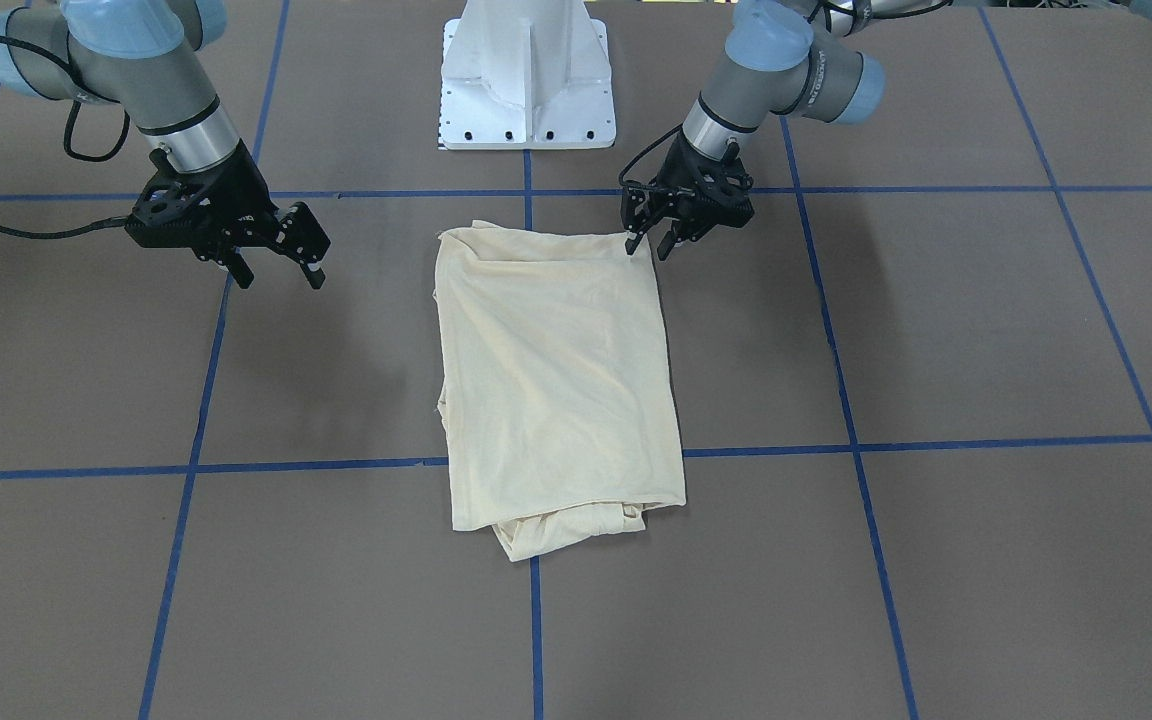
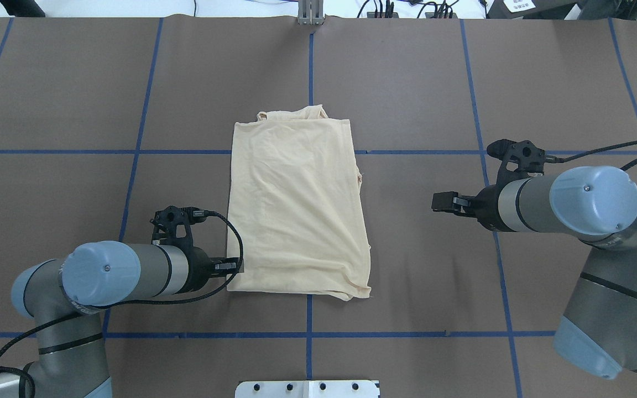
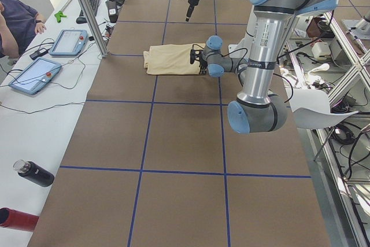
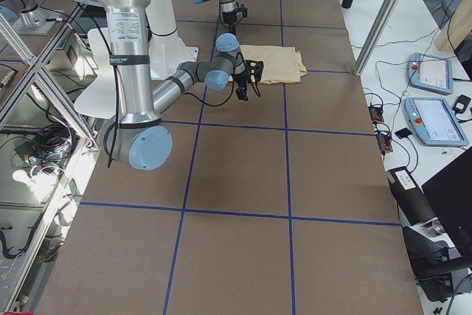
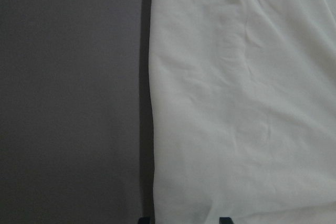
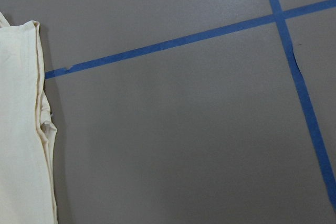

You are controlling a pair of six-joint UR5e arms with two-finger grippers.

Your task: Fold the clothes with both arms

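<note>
Risked, seemingly, nipping only the top layer of the folded shirt lying mid-way on the counter, left hand spread astride its corner, gripping nothing, right hand spread, empty, well apart.

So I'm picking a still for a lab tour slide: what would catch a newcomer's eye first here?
The pale cream shirt, folded into a rectangle, lies in the middle of the brown table, which is gridded with blue tape. The left gripper stands open at the shirt's corner nearest the robot. The right gripper hangs open well off to the other side, clear of the cloth.
</note>
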